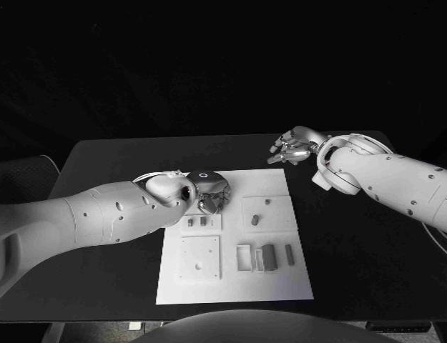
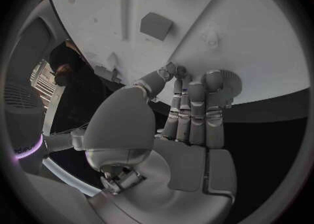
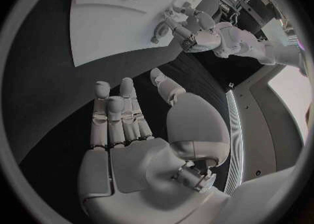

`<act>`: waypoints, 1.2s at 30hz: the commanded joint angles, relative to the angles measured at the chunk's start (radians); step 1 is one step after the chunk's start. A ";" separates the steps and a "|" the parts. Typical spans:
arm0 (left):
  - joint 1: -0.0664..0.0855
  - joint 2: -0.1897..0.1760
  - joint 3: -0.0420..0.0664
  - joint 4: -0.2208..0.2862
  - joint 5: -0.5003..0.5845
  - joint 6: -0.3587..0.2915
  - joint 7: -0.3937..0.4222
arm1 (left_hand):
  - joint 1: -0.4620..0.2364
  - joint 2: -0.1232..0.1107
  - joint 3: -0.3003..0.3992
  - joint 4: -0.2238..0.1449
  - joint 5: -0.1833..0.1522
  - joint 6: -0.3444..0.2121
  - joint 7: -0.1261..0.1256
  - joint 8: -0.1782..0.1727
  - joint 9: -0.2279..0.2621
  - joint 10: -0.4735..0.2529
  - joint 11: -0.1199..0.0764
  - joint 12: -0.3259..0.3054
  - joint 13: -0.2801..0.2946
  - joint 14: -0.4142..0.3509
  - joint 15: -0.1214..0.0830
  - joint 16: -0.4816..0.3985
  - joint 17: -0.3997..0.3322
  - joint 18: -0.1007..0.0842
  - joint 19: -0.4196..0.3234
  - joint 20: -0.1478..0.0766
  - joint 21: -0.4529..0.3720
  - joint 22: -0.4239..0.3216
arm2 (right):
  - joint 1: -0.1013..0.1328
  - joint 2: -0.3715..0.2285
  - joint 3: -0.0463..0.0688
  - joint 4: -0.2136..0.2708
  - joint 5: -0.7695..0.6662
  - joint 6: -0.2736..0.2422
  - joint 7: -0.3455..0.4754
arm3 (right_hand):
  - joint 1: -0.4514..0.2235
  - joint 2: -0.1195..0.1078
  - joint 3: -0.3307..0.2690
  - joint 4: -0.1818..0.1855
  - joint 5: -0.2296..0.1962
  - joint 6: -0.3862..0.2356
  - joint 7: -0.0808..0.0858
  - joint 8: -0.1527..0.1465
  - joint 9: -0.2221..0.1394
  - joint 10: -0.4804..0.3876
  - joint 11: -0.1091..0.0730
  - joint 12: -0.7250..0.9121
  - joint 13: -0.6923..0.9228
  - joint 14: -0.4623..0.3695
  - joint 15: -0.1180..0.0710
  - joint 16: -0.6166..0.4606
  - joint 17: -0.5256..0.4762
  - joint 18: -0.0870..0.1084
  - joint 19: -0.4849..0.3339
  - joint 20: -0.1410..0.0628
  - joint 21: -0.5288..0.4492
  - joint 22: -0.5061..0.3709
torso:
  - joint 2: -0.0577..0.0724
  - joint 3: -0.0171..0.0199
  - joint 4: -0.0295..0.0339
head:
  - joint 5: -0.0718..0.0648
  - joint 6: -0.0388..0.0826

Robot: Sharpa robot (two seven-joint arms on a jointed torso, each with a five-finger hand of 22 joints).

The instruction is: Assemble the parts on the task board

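Left hand (image 1: 208, 194) empty with fingers apart over the task board (image 1: 269, 286) near its 11 o'clock corner, closest to the grey parts (image 1: 269, 256) lying toward 7 o'clock, long sides running 12 to 6; right hand (image 1: 295, 146) open too, far off over the surface (image 1: 377, 243)

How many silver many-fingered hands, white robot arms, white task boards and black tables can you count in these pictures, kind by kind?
Silver many-fingered hands: 2 (left hand, right hand)
White robot arms: 2 (left arm, right arm)
White task board: 1
Black table: 1
Total: 6
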 commanded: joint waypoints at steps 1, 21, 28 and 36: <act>-0.005 0.006 0.000 -0.003 0.004 0.006 0.002 | 0.001 0.011 0.007 0.000 0.004 0.003 0.007 -0.001 -0.001 0.010 0.002 0.004 0.001 0.001 0.006 0.006 -0.002 0.077 0.002 0.005 0.006 0.021 | 0.000 -0.001 0.000 0.003 0.002 0.003 0.010 | -0.004 0.006 0.000 -0.005 0.004 0.001 0.005 0.005 0.001 0.004 -0.002 -0.001 -0.002 0.002 -0.007 -0.006 -0.001 0.009 0.000 -0.001 -0.007 0.011 | 0.001 -0.0003 -0.0009 | 0.000 0.000; -0.009 0.004 0.001 -0.009 0.000 0.017 -0.005 | 0.003 0.015 0.015 0.000 0.004 0.018 0.013 -0.002 -0.001 0.041 -0.008 0.024 0.014 0.007 -0.002 0.021 -0.007 0.080 0.009 0.002 0.018 0.022 | 0.000 -0.002 0.000 0.004 0.002 0.005 0.010 | -0.005 0.006 0.000 -0.005 0.004 0.000 0.005 0.005 0.001 0.004 -0.002 -0.001 -0.002 0.003 -0.007 -0.006 -0.001 0.009 0.000 -0.001 -0.007 0.011 | 0.000 -0.0001 0.0007 | -0.002 -0.003; -0.009 0.000 0.001 -0.007 -0.002 0.020 -0.006 | -0.007 0.006 0.009 0.003 0.005 0.018 0.014 -0.004 -0.001 0.042 -0.009 0.029 0.017 0.008 -0.004 0.026 -0.008 0.080 0.011 0.000 0.022 0.022 | 0.000 -0.002 0.000 0.004 0.002 0.006 0.010 | -0.005 0.006 0.000 -0.005 0.004 0.001 0.004 0.005 0.001 0.004 -0.002 -0.001 -0.002 0.003 -0.007 -0.006 -0.001 0.009 0.000 -0.001 -0.007 0.011 | 0.000 -0.0004 0.0004 | -0.003 -0.005; -0.009 -0.002 0.001 -0.011 -0.002 0.021 -0.013 | -0.019 -0.007 0.003 0.007 0.006 0.008 0.018 -0.014 -0.005 0.011 -0.001 0.019 0.015 0.002 0.003 0.027 -0.013 0.078 0.006 0.002 0.022 0.020 | 0.000 -0.002 0.000 0.003 0.002 0.007 0.010 | -0.005 0.006 0.000 -0.006 0.004 0.001 0.004 0.005 0.001 0.004 -0.002 -0.001 -0.003 0.003 -0.007 -0.007 -0.001 0.009 0.000 -0.001 -0.007 0.011 | 0.000 0.0000 0.0002 | -0.003 -0.006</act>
